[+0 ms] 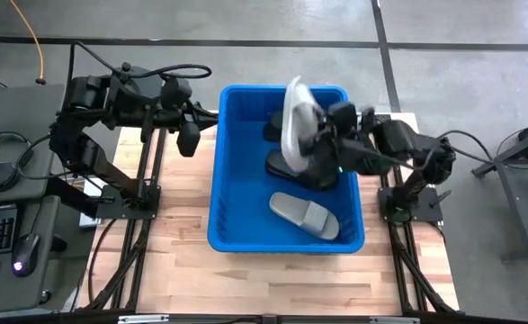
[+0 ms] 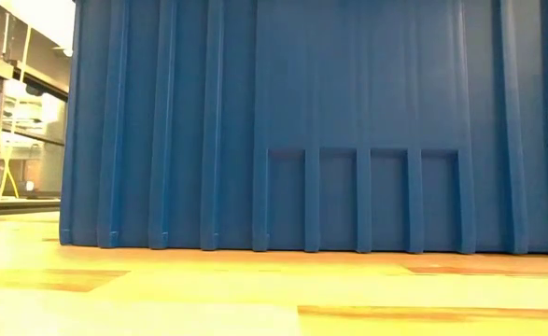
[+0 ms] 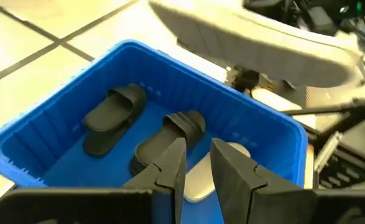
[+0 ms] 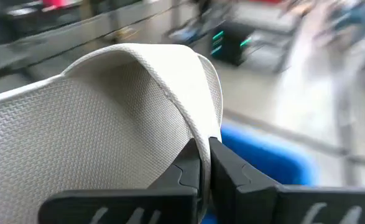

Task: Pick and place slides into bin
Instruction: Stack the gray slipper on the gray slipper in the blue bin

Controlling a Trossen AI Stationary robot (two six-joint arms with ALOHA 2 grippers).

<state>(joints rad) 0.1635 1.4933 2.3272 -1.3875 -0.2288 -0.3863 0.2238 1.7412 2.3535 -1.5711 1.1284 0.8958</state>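
Bright even light; right wrist view's background motion-blurred.

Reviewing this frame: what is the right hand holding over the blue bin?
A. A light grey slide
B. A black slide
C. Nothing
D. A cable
A: the right hand is pinched on the strap of a light grey slide, held above the blue bin, where three black slides and another grey one already lie.
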